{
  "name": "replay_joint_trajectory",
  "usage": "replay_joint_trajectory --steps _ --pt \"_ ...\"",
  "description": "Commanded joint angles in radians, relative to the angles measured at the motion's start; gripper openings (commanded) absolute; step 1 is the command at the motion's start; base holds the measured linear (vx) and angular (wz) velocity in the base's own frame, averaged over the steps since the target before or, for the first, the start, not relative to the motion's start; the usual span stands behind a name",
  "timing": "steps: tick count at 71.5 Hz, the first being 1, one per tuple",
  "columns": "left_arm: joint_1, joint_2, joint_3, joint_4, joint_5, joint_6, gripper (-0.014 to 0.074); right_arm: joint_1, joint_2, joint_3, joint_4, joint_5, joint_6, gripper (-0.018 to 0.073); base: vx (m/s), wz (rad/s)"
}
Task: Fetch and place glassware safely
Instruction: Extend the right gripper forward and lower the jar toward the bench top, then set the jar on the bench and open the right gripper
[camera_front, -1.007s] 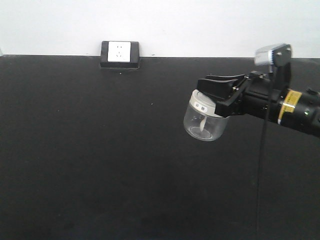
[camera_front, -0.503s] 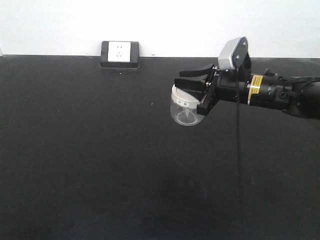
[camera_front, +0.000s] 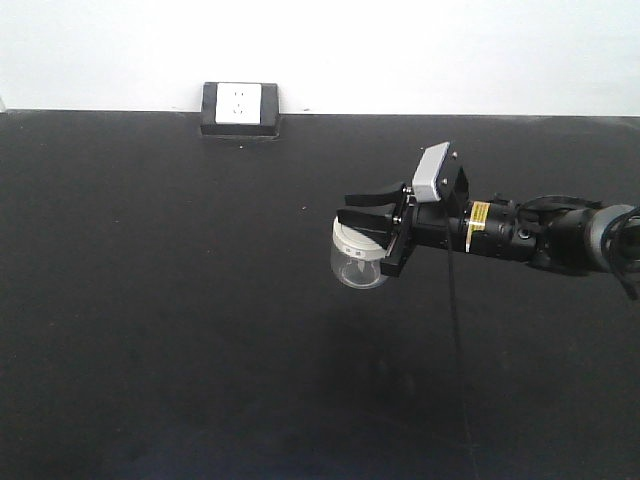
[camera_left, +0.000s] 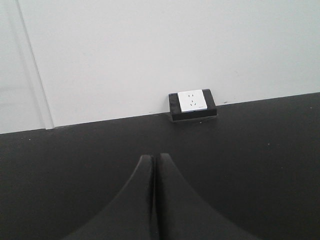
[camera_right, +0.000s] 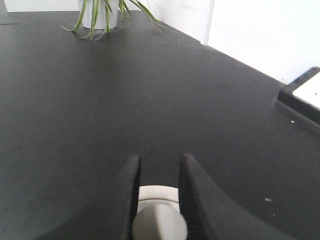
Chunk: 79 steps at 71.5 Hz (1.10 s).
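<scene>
Black counter (camera_front: 200, 350) under a white wall (camera_front: 400, 50); the right arm (camera_front: 520, 235) enters from the right edge, its rear cut off. Right end effector (camera_right: 160, 167) is clamped narrowly on the cream lid (camera_right: 157, 194) of the clear glass jar (camera_front: 357, 262), which is tilted right of mid-counter, its body hidden and knob blurred in the wrist view. Left end effector (camera_left: 152, 157) has its fingers pressed together, empty; socket (camera_front: 240, 107) at the counter's rear edge, plant (camera_right: 100, 15) cropped at the top.
</scene>
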Motion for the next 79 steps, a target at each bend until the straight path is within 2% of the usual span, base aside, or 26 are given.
replay_joint_trajectory --steps 1,29,58,69,79 --pt "0.001 0.013 -0.029 -0.006 -0.07 -0.009 -0.0007 -0.003 -0.027 -0.034 0.097 -0.085 -0.051 -0.0001 0.0 0.0" --pt "0.001 0.013 -0.029 -0.006 -0.07 -0.009 -0.0007 -0.003 0.049 -0.034 0.113 -0.082 -0.154 -0.0001 0.0 0.0" --pt "0.001 0.013 -0.029 -0.006 -0.07 -0.009 -0.0007 -0.003 0.064 -0.034 0.147 -0.081 -0.158 0.0011 0.0 0.0" --pt "0.001 0.013 -0.029 -0.006 -0.07 -0.009 -0.0007 -0.003 0.064 -0.034 0.143 -0.09 -0.151 0.0085 0.0 0.0" --pt "0.001 0.013 -0.029 -0.006 -0.07 -0.009 -0.0007 -0.003 0.064 -0.034 0.145 -0.105 -0.151 0.024 0.0 0.0"
